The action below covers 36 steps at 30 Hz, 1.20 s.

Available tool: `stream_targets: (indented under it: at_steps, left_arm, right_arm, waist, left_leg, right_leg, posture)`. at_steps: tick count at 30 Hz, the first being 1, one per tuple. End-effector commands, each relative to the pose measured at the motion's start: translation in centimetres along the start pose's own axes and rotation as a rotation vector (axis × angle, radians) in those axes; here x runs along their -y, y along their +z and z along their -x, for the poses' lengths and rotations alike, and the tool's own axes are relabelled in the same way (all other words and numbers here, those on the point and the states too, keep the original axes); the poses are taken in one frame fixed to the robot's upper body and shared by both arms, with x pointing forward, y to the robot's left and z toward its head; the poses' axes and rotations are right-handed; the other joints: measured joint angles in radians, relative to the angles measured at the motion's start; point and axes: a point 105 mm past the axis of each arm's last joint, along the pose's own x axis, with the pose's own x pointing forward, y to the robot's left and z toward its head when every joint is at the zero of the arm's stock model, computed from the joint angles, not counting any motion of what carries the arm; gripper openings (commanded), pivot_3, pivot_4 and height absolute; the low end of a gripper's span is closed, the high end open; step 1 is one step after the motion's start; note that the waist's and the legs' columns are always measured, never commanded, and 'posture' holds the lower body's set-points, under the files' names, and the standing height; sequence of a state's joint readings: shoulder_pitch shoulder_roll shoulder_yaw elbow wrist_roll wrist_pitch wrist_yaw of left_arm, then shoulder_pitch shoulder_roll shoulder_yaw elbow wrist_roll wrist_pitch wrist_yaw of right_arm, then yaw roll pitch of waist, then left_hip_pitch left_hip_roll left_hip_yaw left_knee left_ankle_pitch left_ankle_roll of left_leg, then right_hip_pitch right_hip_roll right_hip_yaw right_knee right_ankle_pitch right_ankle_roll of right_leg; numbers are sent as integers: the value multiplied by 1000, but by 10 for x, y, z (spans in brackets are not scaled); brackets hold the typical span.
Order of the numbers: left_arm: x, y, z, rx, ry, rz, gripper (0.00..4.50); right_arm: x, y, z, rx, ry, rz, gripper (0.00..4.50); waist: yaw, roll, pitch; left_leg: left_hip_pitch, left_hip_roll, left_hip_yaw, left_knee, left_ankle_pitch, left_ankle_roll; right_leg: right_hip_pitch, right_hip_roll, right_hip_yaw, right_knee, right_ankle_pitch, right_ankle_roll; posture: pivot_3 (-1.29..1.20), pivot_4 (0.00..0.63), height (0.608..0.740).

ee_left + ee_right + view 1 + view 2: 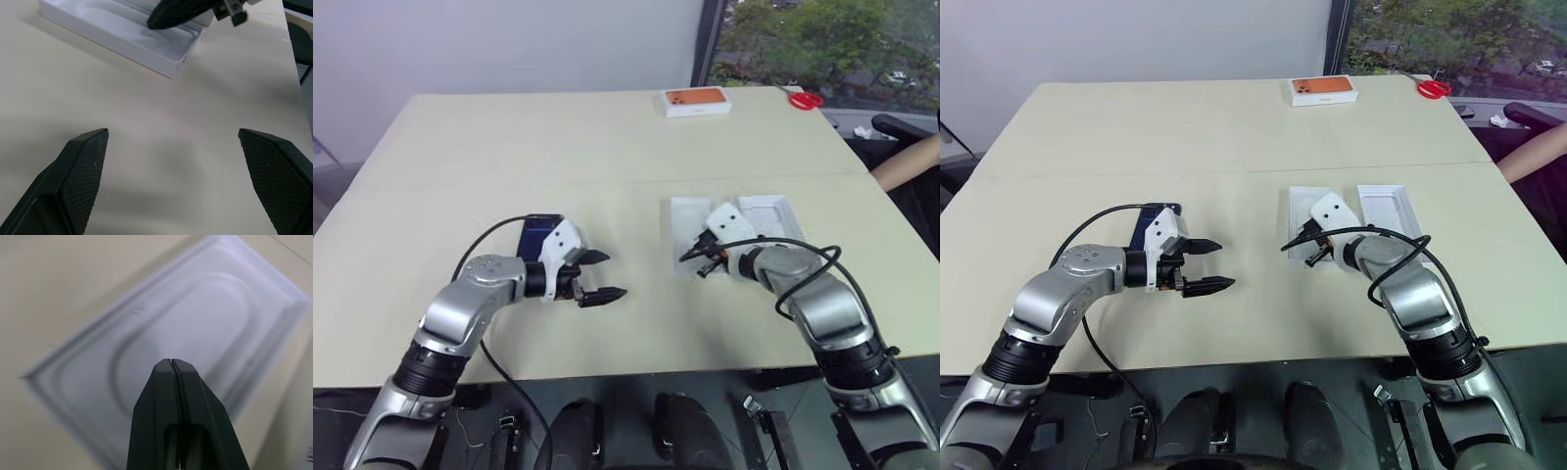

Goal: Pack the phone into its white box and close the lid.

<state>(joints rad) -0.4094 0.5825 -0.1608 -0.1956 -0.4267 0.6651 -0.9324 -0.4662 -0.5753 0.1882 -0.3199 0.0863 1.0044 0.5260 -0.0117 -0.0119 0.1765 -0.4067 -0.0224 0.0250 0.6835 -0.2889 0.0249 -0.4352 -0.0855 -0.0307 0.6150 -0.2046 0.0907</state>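
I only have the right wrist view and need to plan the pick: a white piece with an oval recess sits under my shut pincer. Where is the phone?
Observer: The phone lies flat on the table, on the robot's left, behind the left pincer.
Operator: Is that pincer holding anything?
Observer: No, it is open and empty, above bare table.
Operator: Any other box parts nearby?
Observer: A shallow white tray lies just right of the recessed piece.
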Motion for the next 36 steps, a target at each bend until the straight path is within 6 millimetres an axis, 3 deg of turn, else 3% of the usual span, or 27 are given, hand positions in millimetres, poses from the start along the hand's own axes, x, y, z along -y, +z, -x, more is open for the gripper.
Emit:
stream_targets:
  at_steps: [1, 4, 7, 11, 16, 21, 36]
  left_arm:
    - [-26, 17, 20, 58, 124, -2, 4500]
    - [-55, 20, 46, 101, 286, 120, 4500]
    - [-73, 19, 66, 127, 399, 213, 4500]
    - [-111, 8, 111, 110, 698, 426, 4500]
    - [-118, -8, 123, 39, 794, 613, 4500]
    - [-106, -34, 117, -128, 757, 728, 4500]
    - [-62, -34, 72, -113, 414, 947, 4500]
  right_arm:
    - [-2, 28, 16, 96, 17, 81, 24]
    - [-12, 55, 20, 188, 52, 100, 24]
    - [-24, 68, 15, 227, 89, 93, 24]
    - [-61, 85, -15, 257, 177, 81, 24]
    - [-85, 92, -43, 255, 219, 68, 24]
    - [-107, 95, -60, 253, 268, 62, 24]
    - [-165, 105, -78, 246, 475, 111, 24]
  waist:
    - [1, 0, 0]
    - [-2, 0, 0]
    - [-2, 0, 0]
    - [-3, -1, 0]
    - [2, -1, 0]
    - [-2, -2, 0]
    - [1, -1, -1]
  left_leg:
    - [0, 0, 0, 0, 0, 0]
    - [0, 0, 0, 0, 0, 0]
    - [0, 0, 0, 0, 0, 0]
    - [0, 1, -1, 0, 0, 0]
    - [-1, 0, -1, 0, 1, -2]
    - [-1, -3, -1, 0, 4, -7]
    - [-1, -3, -1, -1, 6, -11]
  right_leg:
    - [0, 0, 0, 0, 0, 0]
    - [0, 0, 0, 0, 0, 0]
    - [-1, 1, 0, 1, 0, 0]
    - [-1, 1, 0, 1, 0, 0]
    - [-1, 1, 0, 2, 0, 0]
    - [-1, -2, 0, 2, 0, 1]
    - [-4, -3, 0, 5, 0, 0]
  posture:
    - [0, 150, 740]
    - [0, 150, 740]
    - [0, 150, 740]
    - [0, 150, 740]
    - [0, 150, 740]
    - [0, 150, 740]
    - [0, 150, 740]
